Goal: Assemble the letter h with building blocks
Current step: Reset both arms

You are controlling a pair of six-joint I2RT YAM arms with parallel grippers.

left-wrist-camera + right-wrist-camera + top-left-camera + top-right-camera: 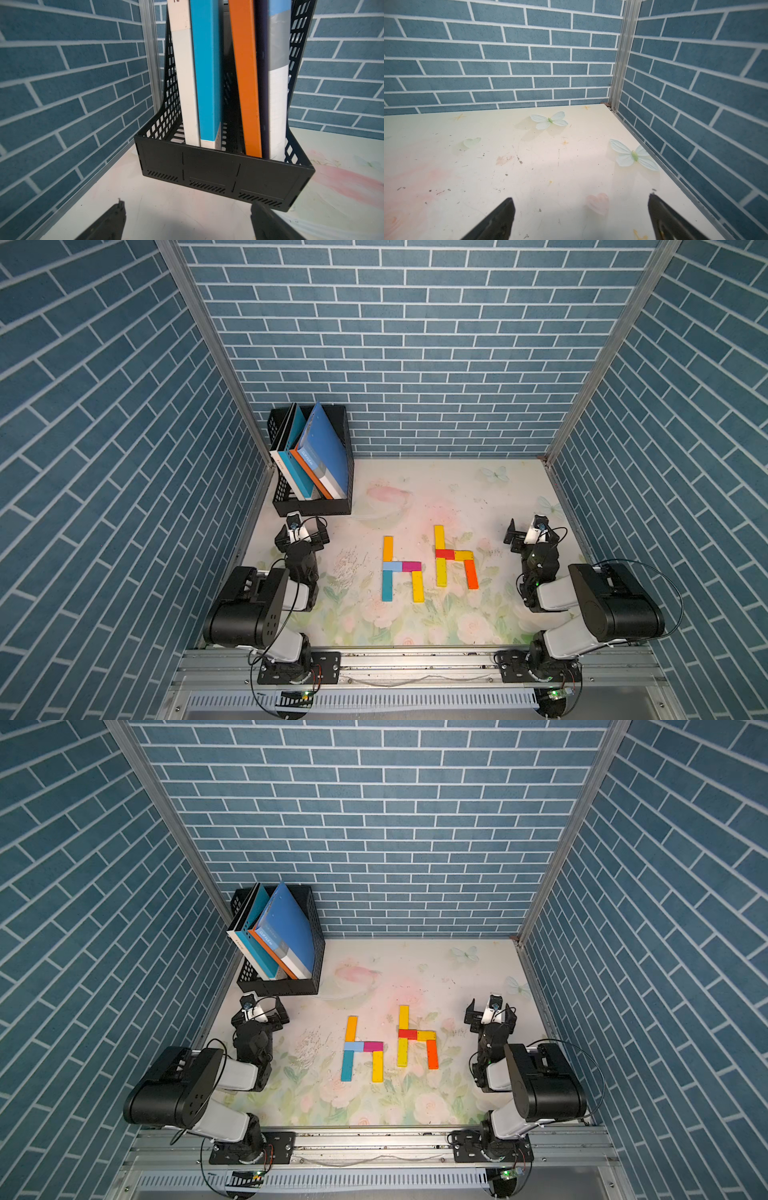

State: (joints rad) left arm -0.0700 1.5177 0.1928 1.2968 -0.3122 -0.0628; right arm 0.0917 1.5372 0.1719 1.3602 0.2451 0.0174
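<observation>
Several flat building blocks lie mid-table in both top views, laid out as two h shapes side by side. The left shape (402,568) (363,1048) joins orange, light blue, magenta, teal and yellow pieces. The right shape (454,560) (417,1038) uses yellow, red and orange pieces. My left gripper (305,523) (188,204) hovers open near the left wall, facing the file rack, with nothing in it. Over on the right side my right gripper (532,527) (580,198) is open over bare tabletop, also holding nothing. Neither wrist view shows any block.
A black mesh file rack (311,506) (207,166) with upright blue, white and orange books (322,448) stands at the back left, just beyond the left gripper. Blue brick walls enclose three sides. The floral tabletop (457,497) ends at a metal rail (415,664) in front.
</observation>
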